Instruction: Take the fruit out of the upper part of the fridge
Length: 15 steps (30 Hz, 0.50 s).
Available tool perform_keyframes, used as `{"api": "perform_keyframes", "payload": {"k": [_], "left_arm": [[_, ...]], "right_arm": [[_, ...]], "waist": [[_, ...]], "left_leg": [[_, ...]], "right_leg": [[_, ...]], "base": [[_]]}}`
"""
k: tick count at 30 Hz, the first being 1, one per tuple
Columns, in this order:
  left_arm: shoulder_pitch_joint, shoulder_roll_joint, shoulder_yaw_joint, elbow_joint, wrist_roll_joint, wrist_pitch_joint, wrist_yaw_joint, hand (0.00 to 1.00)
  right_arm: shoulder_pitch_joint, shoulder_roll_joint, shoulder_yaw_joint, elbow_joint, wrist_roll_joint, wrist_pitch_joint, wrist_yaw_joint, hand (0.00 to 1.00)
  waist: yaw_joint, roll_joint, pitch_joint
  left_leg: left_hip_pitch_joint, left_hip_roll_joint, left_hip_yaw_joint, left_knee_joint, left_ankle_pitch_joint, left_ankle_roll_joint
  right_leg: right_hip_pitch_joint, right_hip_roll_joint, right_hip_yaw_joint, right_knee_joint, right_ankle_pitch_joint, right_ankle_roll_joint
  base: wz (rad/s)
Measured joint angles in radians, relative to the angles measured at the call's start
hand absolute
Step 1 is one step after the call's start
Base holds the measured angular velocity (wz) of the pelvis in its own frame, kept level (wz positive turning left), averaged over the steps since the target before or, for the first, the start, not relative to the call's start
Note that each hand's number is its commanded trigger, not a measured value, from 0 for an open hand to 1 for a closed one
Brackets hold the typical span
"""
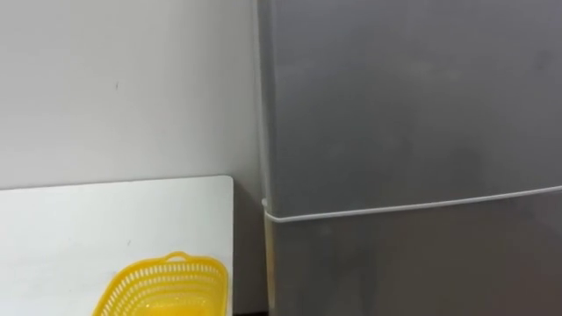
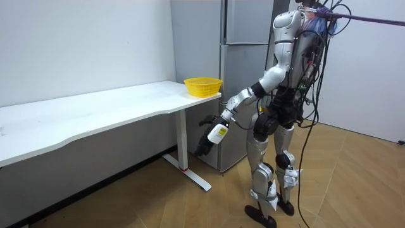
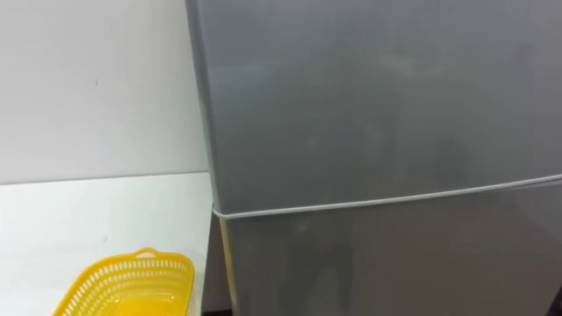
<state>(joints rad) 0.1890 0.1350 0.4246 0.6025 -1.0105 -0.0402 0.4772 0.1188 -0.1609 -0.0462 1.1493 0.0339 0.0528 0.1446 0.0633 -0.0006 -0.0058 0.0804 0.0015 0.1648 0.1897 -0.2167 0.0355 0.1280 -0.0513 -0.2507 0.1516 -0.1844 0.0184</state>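
A grey two-door fridge stands straight ahead of me, with both doors closed. A pale seam runs between the upper door and the lower door. In the room view I stand upright close to the fridge, facing it. My left hand is held low and forward beside the table's leg, with its fingers hanging relaxed and nothing in them. What is inside the fridge is hidden.
A white table runs along the wall on my left and ends beside the fridge. A yellow mesh basket sits on its near corner. The floor is wood. A narrow gap separates the table and the fridge.
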Motion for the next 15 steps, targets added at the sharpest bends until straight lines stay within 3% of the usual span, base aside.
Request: {"api": "perform_keyframes", "payload": {"k": [5,8,11,13,15], "left_arm": [[0.010,-0.003,0.000,-0.166,-0.025,-0.025,0.072,0.00],[-0.002,-0.002,0.006,-0.271,0.021,-0.048,0.125,0.00],[-0.009,0.000,0.016,-0.366,0.181,-0.054,0.182,0.00],[-0.009,0.000,0.029,-0.494,0.342,-0.054,0.219,0.00],[-0.011,0.006,0.047,-0.577,0.429,-0.056,0.233,0.00]], "right_arm": [[0.014,0.001,-0.006,-0.021,-0.038,-0.011,-0.004,0.00],[0.027,-0.001,-0.027,-0.019,-0.040,-0.011,-0.023,0.00],[0.038,-0.002,-0.060,-0.020,-0.041,-0.012,-0.026,0.00],[0.061,-0.002,-0.066,-0.024,-0.040,-0.015,-0.034,0.00],[0.067,-0.003,-0.067,-0.028,-0.040,-0.018,-0.040,0.00]], "waist": [[0.000,-0.010,-0.0012],[-0.001,-0.008,-0.0009],[0.001,0.000,-0.0007],[0.000,0.002,-0.0001],[0.000,0.009,-0.0003]], "left_leg": [[0.002,0.001,-0.004,-0.002,0.000,0.000],[0.003,0.000,-0.004,-0.003,0.000,0.000],[0.003,0.000,-0.004,-0.008,0.000,0.000],[0.003,0.001,-0.004,-0.005,0.000,0.000],[0.006,0.001,-0.004,-0.005,0.000,0.000]], "right_leg": [[0.000,0.002,0.001,0.001,0.000,0.000],[0.003,0.001,0.002,0.002,0.000,0.000],[0.005,0.001,0.001,0.001,0.000,0.000],[-0.001,0.002,0.001,0.002,0.000,0.000],[0.004,0.002,0.001,0.001,0.000,0.000]], "base": [[-0.01],[-0.01],[-0.01],[0.00],[0.00]]}}
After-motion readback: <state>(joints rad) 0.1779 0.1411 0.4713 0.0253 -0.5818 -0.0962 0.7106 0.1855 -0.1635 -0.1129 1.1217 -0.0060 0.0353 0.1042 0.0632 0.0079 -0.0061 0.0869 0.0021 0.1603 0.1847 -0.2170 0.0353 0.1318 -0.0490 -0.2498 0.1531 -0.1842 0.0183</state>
